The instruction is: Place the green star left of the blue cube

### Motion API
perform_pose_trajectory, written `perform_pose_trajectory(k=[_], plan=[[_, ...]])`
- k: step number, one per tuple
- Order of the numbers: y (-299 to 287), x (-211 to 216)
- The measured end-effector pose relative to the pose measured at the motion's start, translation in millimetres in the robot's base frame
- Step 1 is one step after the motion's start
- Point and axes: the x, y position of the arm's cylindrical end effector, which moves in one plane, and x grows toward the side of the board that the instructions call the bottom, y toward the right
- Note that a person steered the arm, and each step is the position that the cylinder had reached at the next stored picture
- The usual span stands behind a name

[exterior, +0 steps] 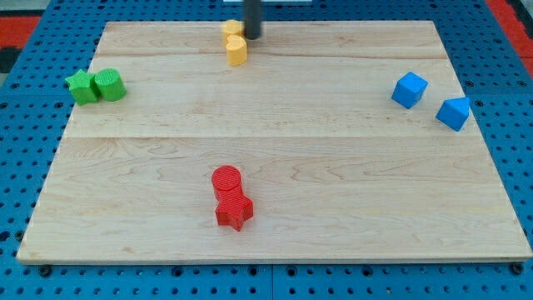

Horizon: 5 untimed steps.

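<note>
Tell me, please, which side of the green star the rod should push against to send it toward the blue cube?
Push on the green star's left face. The blue cube lies far to the view's right, and the green cylinder touches the star's right side, so it would probably get pushed along. My tip is now beside the yellow blocks.
</note>
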Motion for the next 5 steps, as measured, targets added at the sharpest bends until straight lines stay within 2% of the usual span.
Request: perform_pose_trajectory(k=[1,2,3,4,5], plan=[[-99.8,-6.6],[-81.2,-11.5],[34.8,2.9],[69.4,33.4],[-47.7,36.3]])
